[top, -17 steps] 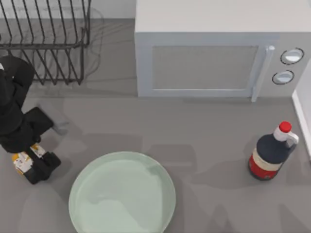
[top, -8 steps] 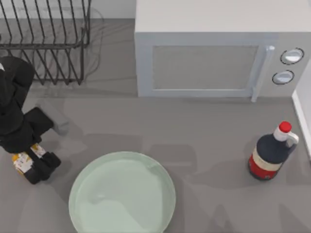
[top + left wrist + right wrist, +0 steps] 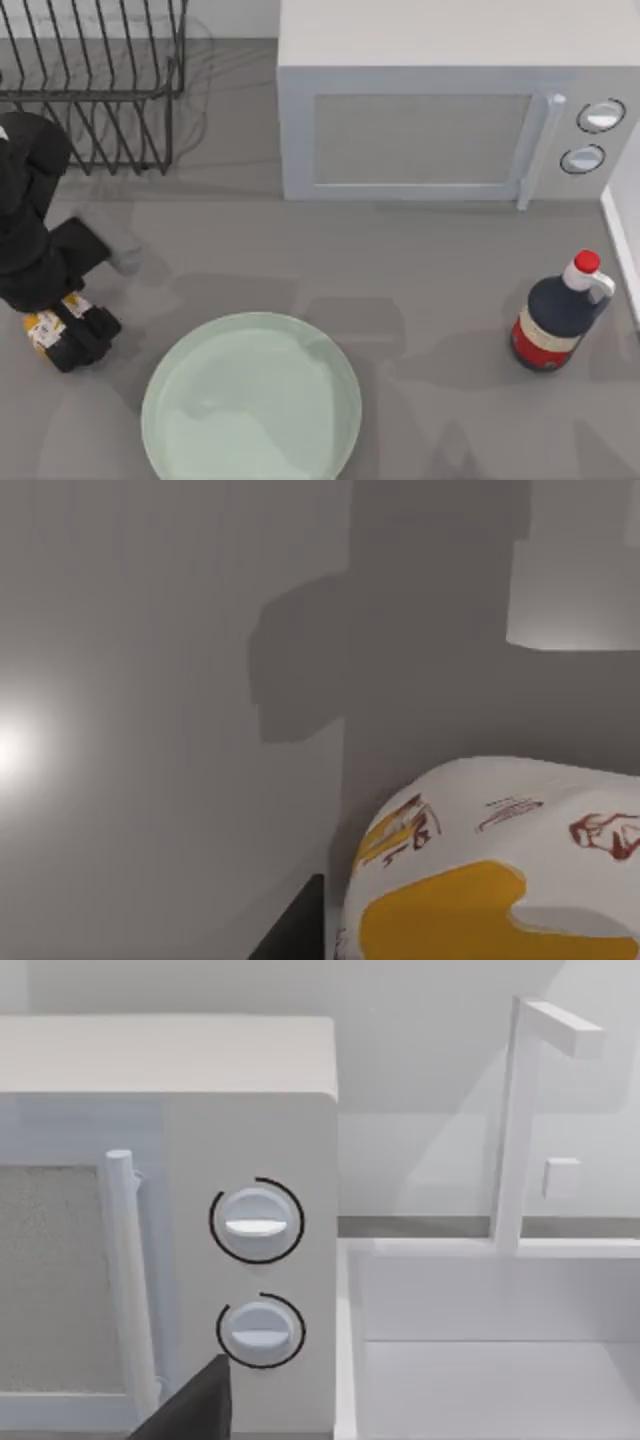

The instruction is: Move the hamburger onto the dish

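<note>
Grey table (image 3: 420,260), matte, shadow patches across it. Directly on it: white microwave (image 3: 440,110) at the back, center to right; black wire rack (image 3: 95,80) back left corner; dark bottle (image 3: 555,315) with red cap, upright, near the right edge; pale mint-green dish (image 3: 250,400) front, left of center, flat on the surface. Hamburger (image 3: 42,328) in white paper with orange-yellow print held in my left gripper at the far left edge, left of the dish and apart from it. White sink (image 3: 480,1360) adjoins the microwave's right side.

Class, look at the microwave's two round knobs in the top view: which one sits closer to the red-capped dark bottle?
The lower round grey knob on the white microwave; the other knob sits above it, farther from the red-capped dark bottle.
</note>
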`<state>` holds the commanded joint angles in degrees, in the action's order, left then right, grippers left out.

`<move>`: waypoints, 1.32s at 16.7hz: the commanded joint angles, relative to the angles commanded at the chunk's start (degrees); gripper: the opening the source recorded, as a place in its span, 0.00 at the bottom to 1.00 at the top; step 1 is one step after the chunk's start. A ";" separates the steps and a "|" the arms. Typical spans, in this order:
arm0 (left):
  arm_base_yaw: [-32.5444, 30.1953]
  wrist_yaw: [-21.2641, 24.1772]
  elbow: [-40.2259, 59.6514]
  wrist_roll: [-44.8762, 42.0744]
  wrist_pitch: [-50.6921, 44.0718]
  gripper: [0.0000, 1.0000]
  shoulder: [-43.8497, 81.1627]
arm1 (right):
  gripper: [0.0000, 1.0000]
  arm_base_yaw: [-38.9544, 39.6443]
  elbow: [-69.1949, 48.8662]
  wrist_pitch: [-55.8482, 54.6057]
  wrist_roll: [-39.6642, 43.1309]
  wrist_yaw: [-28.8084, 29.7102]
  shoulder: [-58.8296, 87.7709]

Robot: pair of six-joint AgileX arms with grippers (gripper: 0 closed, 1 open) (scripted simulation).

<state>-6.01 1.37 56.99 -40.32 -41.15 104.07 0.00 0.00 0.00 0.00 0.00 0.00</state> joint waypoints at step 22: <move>-4.83 -0.51 16.54 16.50 -23.66 0.00 -4.85 | 1.00 0.00 0.00 0.00 0.00 0.00 0.00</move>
<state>-10.84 0.86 73.53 -23.82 -64.81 99.22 0.00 0.00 0.00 0.00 0.00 0.00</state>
